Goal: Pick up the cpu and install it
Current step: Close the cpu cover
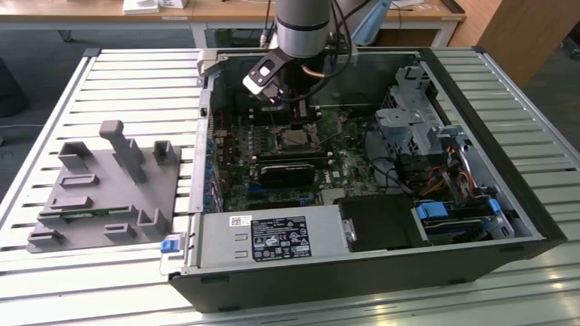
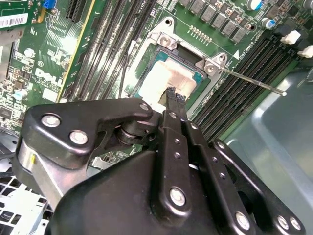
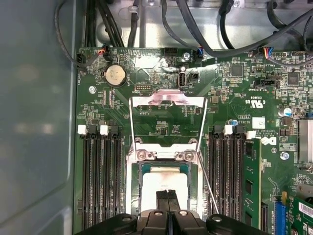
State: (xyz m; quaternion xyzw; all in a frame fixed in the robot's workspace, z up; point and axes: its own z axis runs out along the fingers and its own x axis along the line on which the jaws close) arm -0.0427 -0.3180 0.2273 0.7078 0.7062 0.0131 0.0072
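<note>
silvery cpu point(image 2: 165, 78), one, lies under one closed claw point(image 2: 172, 93).

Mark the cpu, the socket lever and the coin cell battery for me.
cpu point(image 2: 168, 78): second wrist view, on its silvery metal top.
socket lever point(image 2: 252, 80): second wrist view, midway along its thin rod.
coin cell battery point(image 3: 116, 75): first wrist view, centre of its round face.
</note>
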